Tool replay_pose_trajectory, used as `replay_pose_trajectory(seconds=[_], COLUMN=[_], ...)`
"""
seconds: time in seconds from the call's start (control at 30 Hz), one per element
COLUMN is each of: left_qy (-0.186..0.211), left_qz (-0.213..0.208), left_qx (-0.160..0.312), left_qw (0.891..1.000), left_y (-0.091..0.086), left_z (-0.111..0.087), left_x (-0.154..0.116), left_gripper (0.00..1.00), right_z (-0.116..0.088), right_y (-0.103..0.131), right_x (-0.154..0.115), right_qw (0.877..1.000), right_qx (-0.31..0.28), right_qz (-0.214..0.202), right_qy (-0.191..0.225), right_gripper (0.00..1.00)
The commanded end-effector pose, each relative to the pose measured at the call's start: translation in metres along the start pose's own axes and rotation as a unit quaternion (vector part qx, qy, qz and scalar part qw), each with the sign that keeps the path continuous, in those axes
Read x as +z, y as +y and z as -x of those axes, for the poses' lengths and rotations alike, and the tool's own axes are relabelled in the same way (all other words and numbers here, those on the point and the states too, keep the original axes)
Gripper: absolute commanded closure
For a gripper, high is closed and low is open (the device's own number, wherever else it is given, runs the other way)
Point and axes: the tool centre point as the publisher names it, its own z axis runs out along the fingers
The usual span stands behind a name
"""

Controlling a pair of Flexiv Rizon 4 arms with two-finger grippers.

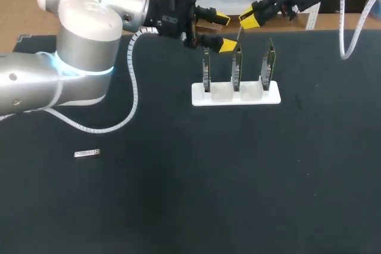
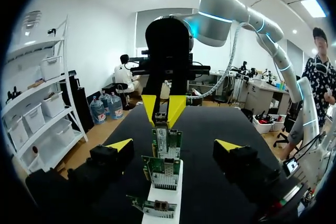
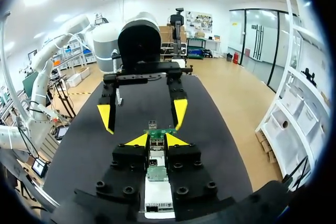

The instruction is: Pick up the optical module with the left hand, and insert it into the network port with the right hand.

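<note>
Far left, the small silver module [image 1: 87, 154] lies flat on the dark mat [image 1: 238, 182], well apart from both your grippers. Your left gripper [image 1: 225, 32] hangs wide open and empty, up by the left end of the card row. Three green cards [image 1: 237, 66] stand upright in the white stand [image 1: 196, 96]. Your right gripper [image 1: 247, 21] hovers just above the row; it grips something between its pads.
</note>
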Motion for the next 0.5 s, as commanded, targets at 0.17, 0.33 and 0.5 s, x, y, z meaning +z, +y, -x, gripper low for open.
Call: replay_pose_trajectory(seconds=[0.17, 0.33, 0.5], left_qy=[0.026, 0.042, 0.059], left_qz=[0.018, 0.023, 0.013], left_qx=[-0.019, -0.012, -0.007], left_qw=[0.999, 0.999, 0.998], left_y=[-0.0086, -0.0087, -0.0071], left_z=[-0.0062, -0.0081, -0.0113], left_x=[-0.0157, -0.0180, -0.0153], left_gripper=[0.00, 0.00, 0.00], right_z=[-0.0002, -0.0011, -0.0021], right_y=[0.0018, 0.0030, 0.0040], right_x=[0.0035, 0.0041, 0.0039], right_qw=[1.000, 1.000, 1.000], right_qx=[-0.002, -0.001, 0.002], right_qz=[-0.001, -0.002, -0.005], right_qy=[-0.004, -0.005, -0.006], right_gripper=[1.00, 1.00, 1.00])
